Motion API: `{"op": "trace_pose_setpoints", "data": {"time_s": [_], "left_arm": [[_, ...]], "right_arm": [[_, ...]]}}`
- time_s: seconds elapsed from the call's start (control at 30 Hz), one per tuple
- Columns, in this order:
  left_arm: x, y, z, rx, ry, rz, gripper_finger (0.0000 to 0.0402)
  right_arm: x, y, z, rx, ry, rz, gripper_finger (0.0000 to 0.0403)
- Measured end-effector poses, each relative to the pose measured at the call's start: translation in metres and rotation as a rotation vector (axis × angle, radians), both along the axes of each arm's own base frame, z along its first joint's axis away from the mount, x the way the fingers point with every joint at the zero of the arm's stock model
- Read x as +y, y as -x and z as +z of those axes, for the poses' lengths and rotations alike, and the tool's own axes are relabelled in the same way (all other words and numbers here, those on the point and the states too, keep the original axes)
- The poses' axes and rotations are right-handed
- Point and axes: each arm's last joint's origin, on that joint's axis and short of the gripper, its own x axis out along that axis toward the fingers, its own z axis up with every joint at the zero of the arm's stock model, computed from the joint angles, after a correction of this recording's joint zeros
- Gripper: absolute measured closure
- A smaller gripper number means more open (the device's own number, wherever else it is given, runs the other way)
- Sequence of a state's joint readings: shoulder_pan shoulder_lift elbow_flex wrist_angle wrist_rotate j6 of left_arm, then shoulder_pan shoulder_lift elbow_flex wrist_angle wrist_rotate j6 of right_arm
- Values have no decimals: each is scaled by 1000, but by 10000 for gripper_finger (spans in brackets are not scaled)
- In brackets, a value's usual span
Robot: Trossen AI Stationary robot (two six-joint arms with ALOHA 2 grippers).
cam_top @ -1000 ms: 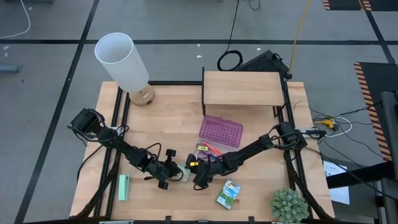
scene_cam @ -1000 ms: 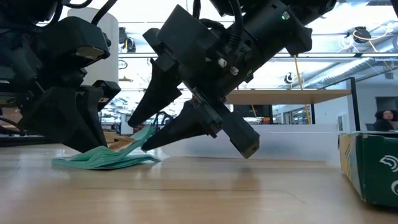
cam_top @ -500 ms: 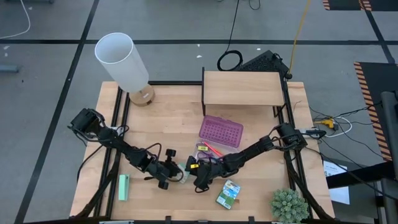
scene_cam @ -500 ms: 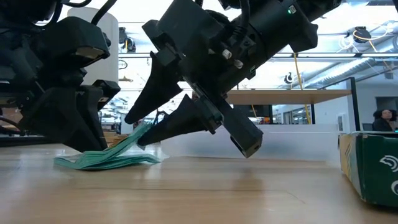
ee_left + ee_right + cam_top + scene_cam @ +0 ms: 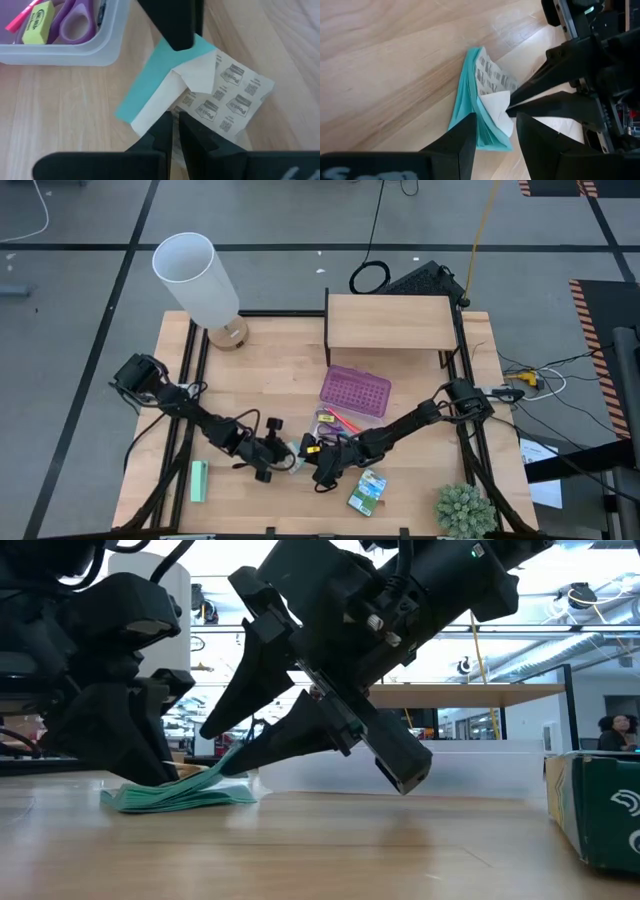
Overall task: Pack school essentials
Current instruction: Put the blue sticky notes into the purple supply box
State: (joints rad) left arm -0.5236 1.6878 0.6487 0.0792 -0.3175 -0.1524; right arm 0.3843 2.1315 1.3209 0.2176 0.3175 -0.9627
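**Both grippers working on the teal sticky-note pad**

The left gripper (image 5: 172,131) is pinching the white backing sheet of the teal sticky-note pad (image 5: 165,85), its fingers closed together on the paper. The right gripper (image 5: 492,131) is straddling the same pad (image 5: 480,107) with its fingers spread apart. The pad is lying on the wooden table (image 5: 270,370), just beside the clear case (image 5: 75,52) holding purple-handled scissors (image 5: 75,22). The crayon box (image 5: 367,490) is resting near the front edge.

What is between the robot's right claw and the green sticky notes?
Nothing visible. The right gripper has its open fingers around the teal sticky-note pad, while the left gripper pinches the pad's paper wrapper.
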Motion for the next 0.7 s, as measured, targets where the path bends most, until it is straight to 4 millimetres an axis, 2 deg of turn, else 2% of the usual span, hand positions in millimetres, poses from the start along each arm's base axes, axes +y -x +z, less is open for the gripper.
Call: {"op": "trace_pose_setpoints", "data": {"time_s": [0.33, 0.7], "left_arm": [[2, -1, 0, 0, -2, 7, 366], [2, -1, 0, 1, -2, 8, 366]], "right_arm": [[0, 0, 0, 1, 16, 11, 277], [0, 0, 0, 6, 23, 21, 357]]}}
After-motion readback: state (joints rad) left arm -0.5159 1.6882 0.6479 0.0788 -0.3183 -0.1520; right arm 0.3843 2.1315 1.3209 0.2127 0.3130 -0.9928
